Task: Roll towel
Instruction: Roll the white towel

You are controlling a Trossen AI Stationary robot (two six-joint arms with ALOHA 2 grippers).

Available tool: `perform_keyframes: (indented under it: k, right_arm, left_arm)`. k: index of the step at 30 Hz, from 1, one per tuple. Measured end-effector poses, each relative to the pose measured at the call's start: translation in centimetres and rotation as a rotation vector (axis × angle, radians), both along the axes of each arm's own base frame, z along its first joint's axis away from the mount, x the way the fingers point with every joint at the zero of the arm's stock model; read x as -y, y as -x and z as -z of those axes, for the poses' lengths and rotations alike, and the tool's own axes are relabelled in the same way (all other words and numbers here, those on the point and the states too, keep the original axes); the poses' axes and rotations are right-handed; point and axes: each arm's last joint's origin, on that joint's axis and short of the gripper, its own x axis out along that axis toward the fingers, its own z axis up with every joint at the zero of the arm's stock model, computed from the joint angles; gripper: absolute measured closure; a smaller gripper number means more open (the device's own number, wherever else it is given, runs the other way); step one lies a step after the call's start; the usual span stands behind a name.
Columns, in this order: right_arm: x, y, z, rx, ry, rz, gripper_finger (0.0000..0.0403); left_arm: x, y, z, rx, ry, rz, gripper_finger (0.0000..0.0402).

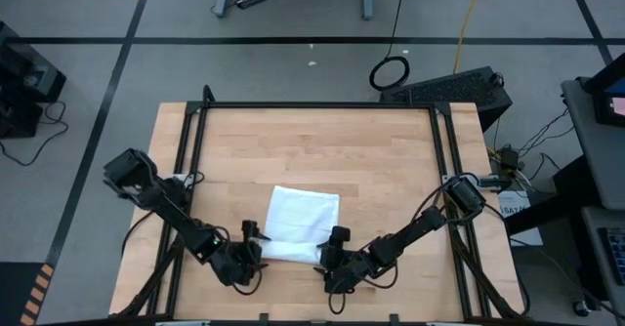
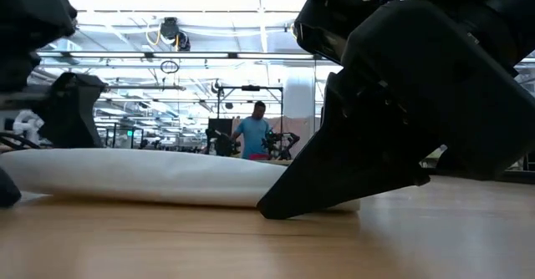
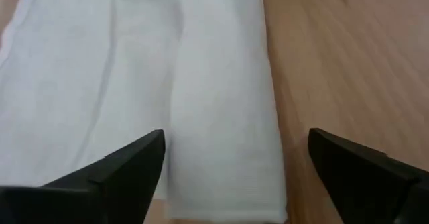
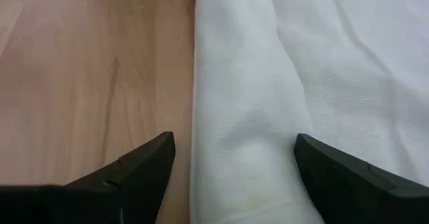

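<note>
White towel (image 1: 302, 223), both pincers spread at near edge

Bright overhead light, soft shadows, blurred near fingers (image 2: 393, 120) (low view).

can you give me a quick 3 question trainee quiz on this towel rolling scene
1. True or false: both claws are open.
2. Multiple choice: the white towel lies on A) the floor B) the wooden table C) a tray.
3. Which edge of the towel do the left claw and right claw sit at, nearest the arms or farthest from them?

Key: 1. True; neither claw holds anything. 2. B. 3. The edge nearest the arms, one claw at each corner.
</note>
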Motion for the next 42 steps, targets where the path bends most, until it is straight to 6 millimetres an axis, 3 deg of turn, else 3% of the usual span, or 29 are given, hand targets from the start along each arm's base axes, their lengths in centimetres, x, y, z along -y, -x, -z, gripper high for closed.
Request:
perform_keyframes:
  k: [11, 16, 21, 28, 37, 42]
  right_arm:
    - [0.0, 0.0, 0.0, -0.001, -0.001, -0.001, 0.0099]
    - [-0.2, 0.1, 0.0, -0.002, 0.005, -0.011, 0.0099]
    - [-0.7, 0.4, -0.4, 0.005, 0.064, -0.067, 0.0099]
    - [-1.1, 1.0, -1.7, 0.003, 0.176, -0.17, 0.0083]
    - [-2.9, 2.6, -3.5, 0.014, 0.288, -0.307, 0.0063]
    - [-4.0, 3.2, -3.9, 0.076, 0.392, -0.322, 0.0063]
  left_arm:
    - [-0.3, -0.6, 0.6, 0.008, -0.027, -0.018, 0.0167]
    - [-0.8, -1.1, 0.0, -0.021, 0.033, -0.01, 0.0272]
    - [-1.8, -1.9, -1.5, -0.088, 0.264, -0.034, 0.0382]
    - [-3.6, -3.1, -2.4, -0.229, 0.607, -0.118, 0.0371]
    - [-5.5, -3.6, -2.0, -0.307, 0.687, -0.223, 0.0392]
    - [-5.9, -4.6, -2.6, -0.325, 0.844, -0.149, 0.039]
